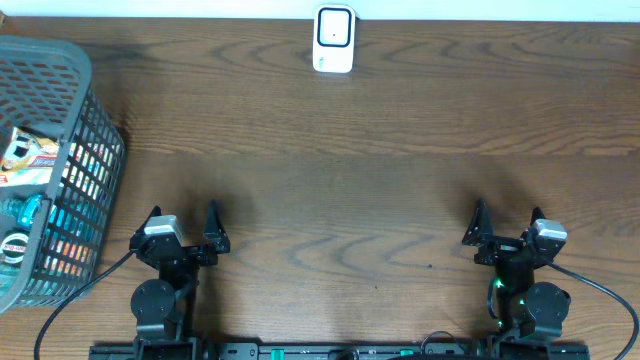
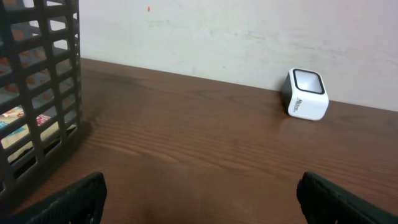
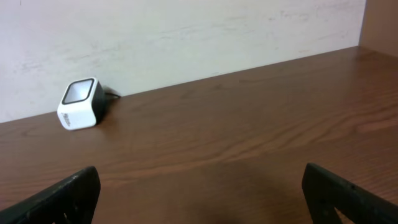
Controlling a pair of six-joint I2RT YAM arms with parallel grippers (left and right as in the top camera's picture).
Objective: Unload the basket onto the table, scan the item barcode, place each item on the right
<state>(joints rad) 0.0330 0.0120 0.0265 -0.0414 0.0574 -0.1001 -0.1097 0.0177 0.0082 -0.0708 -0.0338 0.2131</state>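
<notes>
The white barcode scanner stands at the far edge of the table, its window facing the arms; it also shows as the scanner and the scanner against the wall. Several packaged items lie inside the dark mesh basket at the far left. My left gripper is near the front edge, open and empty, right of the basket. My right gripper mirrors it on the right side, open and empty. In the wrist views, only bare wood lies between the left gripper and the right gripper.
The basket wall rises close on the left of the left wrist view. A teal bottle lies among the goods in the basket. A pale wall runs behind the table's far edge. Cables trail from both grippers.
</notes>
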